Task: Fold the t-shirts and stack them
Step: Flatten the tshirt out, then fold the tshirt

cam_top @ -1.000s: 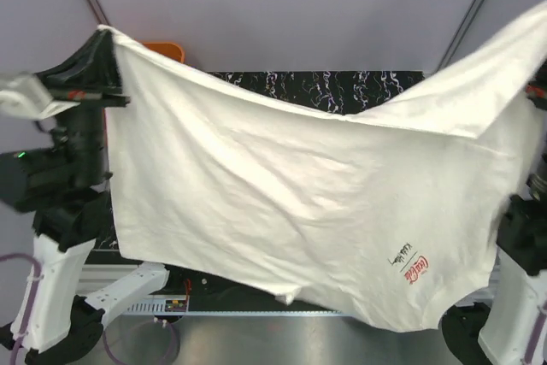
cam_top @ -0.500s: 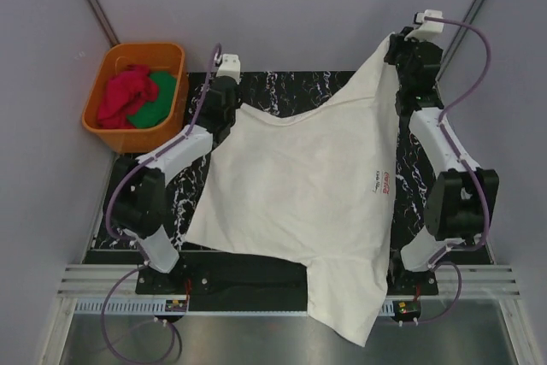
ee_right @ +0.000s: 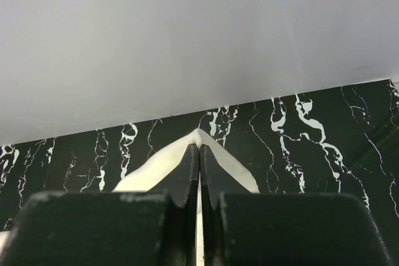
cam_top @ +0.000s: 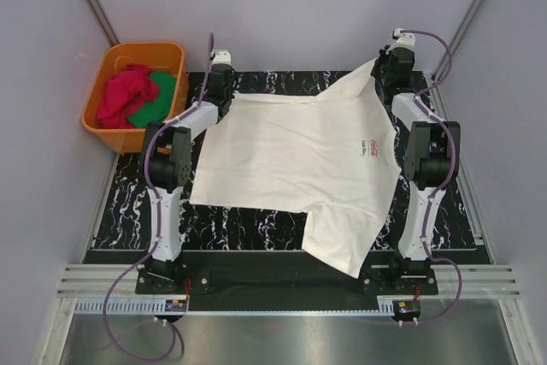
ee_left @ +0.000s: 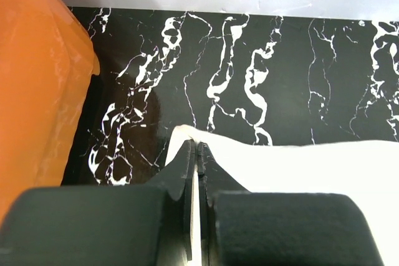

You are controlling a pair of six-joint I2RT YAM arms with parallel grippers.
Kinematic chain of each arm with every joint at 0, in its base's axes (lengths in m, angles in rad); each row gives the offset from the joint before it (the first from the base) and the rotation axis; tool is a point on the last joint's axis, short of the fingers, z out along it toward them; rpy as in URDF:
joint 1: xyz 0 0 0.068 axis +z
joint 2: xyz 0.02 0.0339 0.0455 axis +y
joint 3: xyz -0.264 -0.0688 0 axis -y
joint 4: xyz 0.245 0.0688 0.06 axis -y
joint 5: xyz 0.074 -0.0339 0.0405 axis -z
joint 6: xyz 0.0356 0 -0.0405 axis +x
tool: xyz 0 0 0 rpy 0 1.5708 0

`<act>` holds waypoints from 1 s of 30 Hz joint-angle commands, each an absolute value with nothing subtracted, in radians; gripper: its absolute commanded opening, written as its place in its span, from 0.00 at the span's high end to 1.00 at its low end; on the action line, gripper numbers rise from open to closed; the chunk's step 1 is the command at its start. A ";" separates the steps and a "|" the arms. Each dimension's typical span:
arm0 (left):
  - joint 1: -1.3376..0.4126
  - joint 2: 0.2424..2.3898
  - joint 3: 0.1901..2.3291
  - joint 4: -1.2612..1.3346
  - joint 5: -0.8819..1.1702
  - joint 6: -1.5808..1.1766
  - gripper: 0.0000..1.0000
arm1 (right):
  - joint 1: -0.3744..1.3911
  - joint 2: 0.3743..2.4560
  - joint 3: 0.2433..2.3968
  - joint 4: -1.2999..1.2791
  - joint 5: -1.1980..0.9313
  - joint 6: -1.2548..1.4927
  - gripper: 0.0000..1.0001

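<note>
Top external: cream-white t-shirt [cam_top: 291, 160] spread across worktop [cam_top: 137, 211]; left hand [cam_top: 224, 93] and right hand [cam_top: 382, 73] each pinching far corner of it, fingers pressed tight on cloth

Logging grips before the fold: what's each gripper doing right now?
Left gripper: shut on the cream-white t-shirt.
Right gripper: shut on the same t-shirt.
</note>
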State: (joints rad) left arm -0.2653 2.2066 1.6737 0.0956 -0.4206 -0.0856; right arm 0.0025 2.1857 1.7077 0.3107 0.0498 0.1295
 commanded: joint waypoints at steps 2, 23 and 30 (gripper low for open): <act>-0.241 2.204 1.715 0.129 -0.338 -0.126 1.00 | 0.006 2.091 1.686 0.330 0.067 0.152 1.00; -0.149 2.148 1.727 -0.195 -0.167 -0.305 1.00 | -0.032 1.660 1.410 -0.279 0.156 0.362 1.00; -0.135 2.123 1.689 -0.244 -0.158 -0.333 1.00 | -0.034 1.609 1.359 -0.380 0.124 0.383 1.00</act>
State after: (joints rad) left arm -0.1432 2.2036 1.6756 -0.2176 -0.1776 -0.3058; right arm -0.0273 1.6855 1.3617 -0.3305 0.1329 0.3637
